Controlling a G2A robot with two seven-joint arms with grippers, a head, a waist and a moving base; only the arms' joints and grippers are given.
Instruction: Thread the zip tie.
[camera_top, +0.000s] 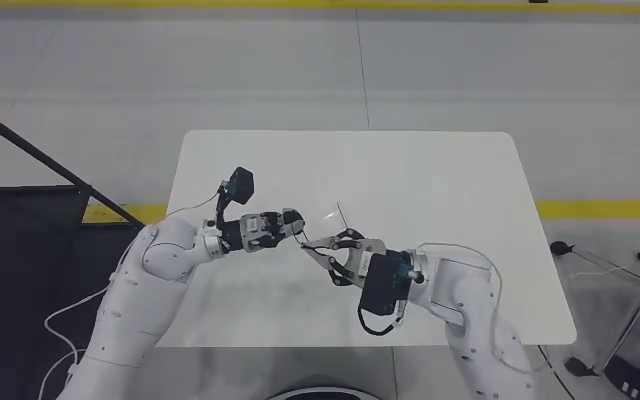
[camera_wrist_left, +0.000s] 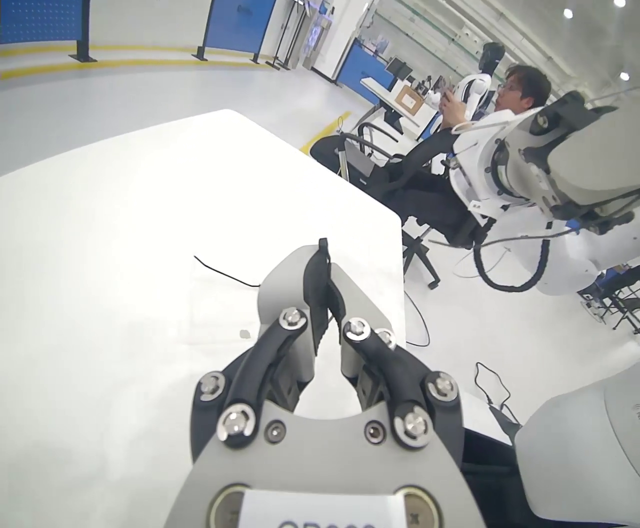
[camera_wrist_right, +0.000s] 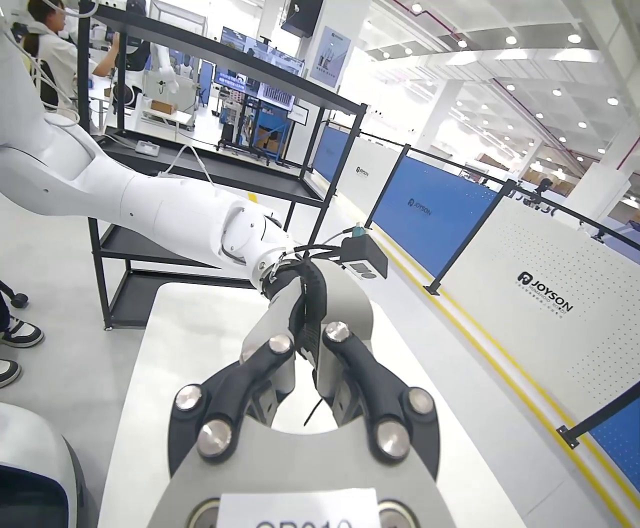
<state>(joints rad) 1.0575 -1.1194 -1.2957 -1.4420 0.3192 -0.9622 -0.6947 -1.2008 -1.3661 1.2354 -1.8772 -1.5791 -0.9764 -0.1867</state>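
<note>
white, smooth table (camera_top: 450, 180) with rounded corners, standing on a grey floor (camera_top: 300, 70) crossed by a yellow line (camera_top: 590, 208). over its near middle the left gripper (camera_top: 297, 230) and right gripper (camera_top: 318, 254) sit almost tip to tip, each with fingers pressed together on the zip tie (camera_wrist_left: 225, 272). the tie is a thin, black, flexible strip, one end trailing out beside the right gripper.

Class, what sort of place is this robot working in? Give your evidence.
Likely an industrial robot lab or factory hall: blue partition panels, a yellow floor line, and rows of ceiling lights.
</note>
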